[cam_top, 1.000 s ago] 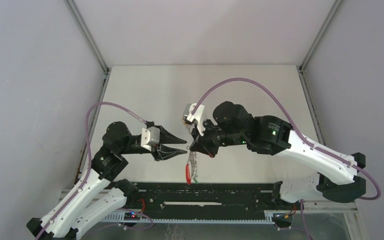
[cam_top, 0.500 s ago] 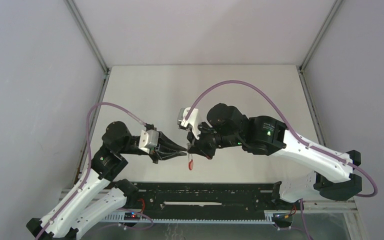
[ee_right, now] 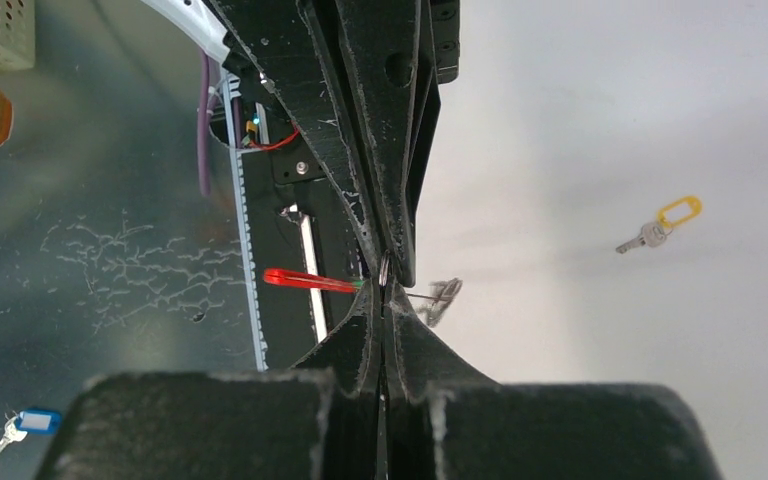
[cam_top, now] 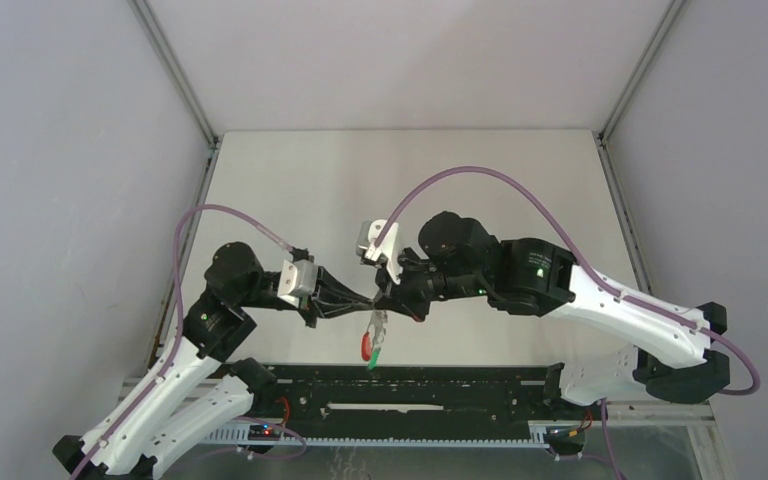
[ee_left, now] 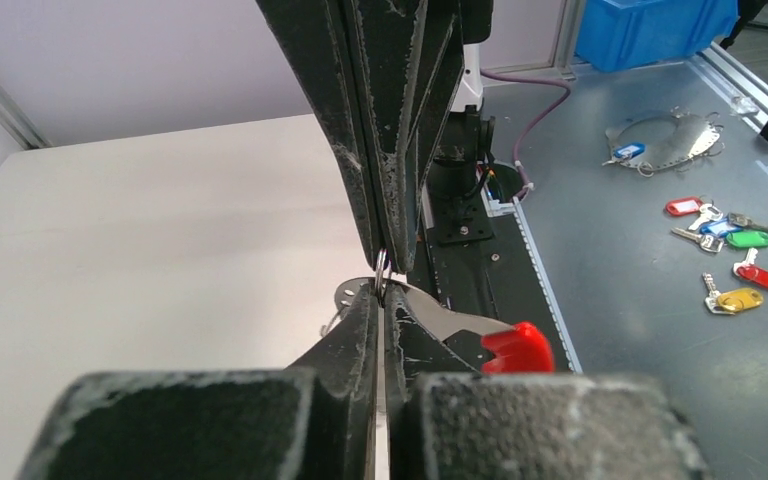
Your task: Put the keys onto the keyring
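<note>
dangling keyring: thin grey metal, red section

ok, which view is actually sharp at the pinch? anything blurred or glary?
Left wrist: its own fingers are soft up close, and the keyring at the tips is sharp. Right wrist: same near blur, the yellow key on the table is crisp, the keyring is edge-on and thin. Top external: even light, faint shadows, no glare, keyring tiny.
</note>
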You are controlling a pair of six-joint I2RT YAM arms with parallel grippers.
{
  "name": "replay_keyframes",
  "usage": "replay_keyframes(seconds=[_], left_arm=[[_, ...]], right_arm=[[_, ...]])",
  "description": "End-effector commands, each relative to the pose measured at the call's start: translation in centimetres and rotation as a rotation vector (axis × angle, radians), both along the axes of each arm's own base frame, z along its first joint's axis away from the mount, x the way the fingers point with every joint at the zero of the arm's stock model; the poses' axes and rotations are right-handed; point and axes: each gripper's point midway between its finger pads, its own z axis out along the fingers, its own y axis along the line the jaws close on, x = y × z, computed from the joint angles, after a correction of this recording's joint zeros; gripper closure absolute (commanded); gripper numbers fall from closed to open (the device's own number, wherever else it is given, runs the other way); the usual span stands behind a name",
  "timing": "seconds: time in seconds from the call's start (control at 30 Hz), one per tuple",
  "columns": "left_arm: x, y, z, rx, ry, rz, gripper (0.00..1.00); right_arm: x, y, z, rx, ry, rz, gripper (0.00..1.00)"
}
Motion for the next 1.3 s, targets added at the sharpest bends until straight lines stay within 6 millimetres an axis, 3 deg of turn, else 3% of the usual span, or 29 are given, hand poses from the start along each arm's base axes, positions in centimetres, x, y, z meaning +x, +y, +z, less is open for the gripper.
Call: replay_keyframes(seconds=[0.0, 0.1, 0.27, 0.37, 0.57, 0.87, 1.03, 1.27], left_arm=[[0.0, 0.1, 3.5, -0.059, -0.103, 0.0, 1.0], [0.7, 0.1, 3.9, -0.065, -0.128, 0.034, 1.0], [3.0, 0.5, 3.8, -0.053, -0.309, 0.145, 1.0], [4.5, 0.9, 3.5, -0.033, -0.443, 0.213, 1.0], [4.9, 1.5, 3.7, -0.043, -0.667, 0.234, 1.0], [2.6, 1.8, 3.9, -0.088, -0.861, 0.141, 1.0], [1.8, 1.7, 5.3, -0.161, -0.85, 0.132, 1.0], [0.9, 1.1, 7.4, -0.241, -0.699, 0.087, 1.0]], right_arm=[[-0.5, 0.6, 2.6, 0.112, -0.038, 0.033, 1.0], [-0.4, 0.5, 2.6, 0.125, -0.047, 0.031, 0.98], [1.1, -0.9, 3.9, 0.204, -0.109, -0.056, 0.61], [2.5, -2.7, 4.9, 0.292, -0.153, -0.128, 0.49], [4.4, -5.8, 4.9, 0.39, -0.168, -0.241, 0.47], [4.7, -5.9, 4.6, 0.462, -0.198, -0.231, 0.5], [4.3, -5.3, 4.8, 0.488, -0.212, -0.177, 0.51], [1.7, -4.2, 5.5, 0.537, -0.273, 0.026, 0.53]])
